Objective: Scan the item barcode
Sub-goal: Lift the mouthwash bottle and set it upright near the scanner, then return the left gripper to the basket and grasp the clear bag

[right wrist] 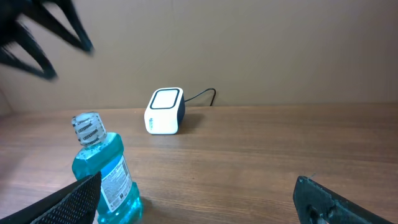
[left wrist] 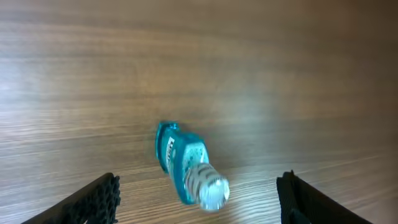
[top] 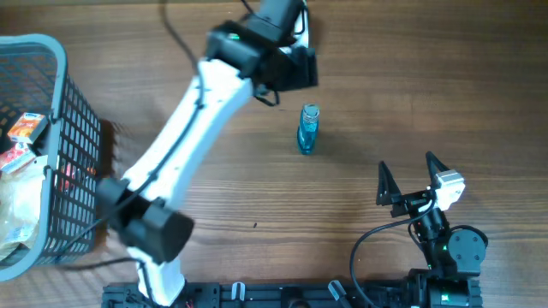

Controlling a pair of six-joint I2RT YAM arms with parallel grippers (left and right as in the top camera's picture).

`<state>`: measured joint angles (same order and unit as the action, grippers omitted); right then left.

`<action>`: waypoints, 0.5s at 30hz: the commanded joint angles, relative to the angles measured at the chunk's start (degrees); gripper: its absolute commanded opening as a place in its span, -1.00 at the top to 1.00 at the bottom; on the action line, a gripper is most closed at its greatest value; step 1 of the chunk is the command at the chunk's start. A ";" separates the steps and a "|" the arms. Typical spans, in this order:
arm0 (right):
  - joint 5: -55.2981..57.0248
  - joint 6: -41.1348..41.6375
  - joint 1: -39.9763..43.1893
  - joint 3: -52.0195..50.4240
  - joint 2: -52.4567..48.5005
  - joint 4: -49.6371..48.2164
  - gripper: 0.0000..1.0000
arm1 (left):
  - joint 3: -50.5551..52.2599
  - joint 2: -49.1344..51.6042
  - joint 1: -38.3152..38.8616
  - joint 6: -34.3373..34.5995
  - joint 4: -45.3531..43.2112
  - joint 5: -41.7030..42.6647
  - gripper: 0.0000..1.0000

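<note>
Nearest, the right jaws stand wide open, empty. On the tabletop [top: 428,85] beyond, the blue bottle [top: 308,128] stands upright, untouched. The left jaws hang spread above it, holding nothing. Farther back sits the white scanner [right wrist: 165,111].

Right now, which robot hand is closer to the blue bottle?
Left. The left gripper hovers just beyond the blue bottle; the right gripper sits farther off on the opposite side.

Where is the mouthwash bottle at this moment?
In the overhead view the blue bottle stands upright near the centre of the table, beneath the open left pincer; the white scanner sits beyond it.
</note>
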<state>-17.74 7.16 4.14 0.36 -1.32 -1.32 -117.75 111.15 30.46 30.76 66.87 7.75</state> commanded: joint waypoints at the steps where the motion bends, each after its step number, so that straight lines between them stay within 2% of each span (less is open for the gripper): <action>1: 0.37 -1.03 -0.44 -0.07 0.31 -0.11 -1.00 | -1.53 -12.28 -8.09 -0.55 0.48 1.84 -0.60; 3: 0.37 -1.01 -0.44 -0.07 0.31 -0.09 -1.00 | -1.53 -18.97 -13.68 -2.80 1.07 1.55 -0.60; 4: 0.37 -1.01 -0.44 -0.07 0.31 -0.11 -1.00 | -1.53 -21.75 -16.39 -4.00 1.51 0.85 -0.68; 5: 0.37 -1.03 -0.44 -0.07 0.31 -0.11 -1.00 | -1.53 -25.55 -20.55 -5.46 2.21 -0.63 -1.00; 8: 0.37 -1.03 -0.44 -0.07 0.31 -0.11 -1.00 | -1.53 -33.44 -30.91 -11.23 2.84 -0.98 -1.00; 10: 0.37 -1.03 -0.44 -0.07 0.31 -0.11 -1.00 | -1.51 -38.62 -40.13 -12.61 3.26 -1.88 -1.00; 11: 0.35 -1.03 -0.44 -0.07 0.31 -0.11 -1.00 | -1.51 -41.75 -47.21 -12.61 4.15 -7.85 -1.00; 15: 0.37 -1.03 -0.44 -0.07 0.31 -0.11 -1.00 | -1.51 -43.12 -55.52 -14.78 6.43 -19.39 -1.00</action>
<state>-17.74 7.16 4.14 0.36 -1.32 -1.32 -119.15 67.35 -20.86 19.57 72.05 -2.02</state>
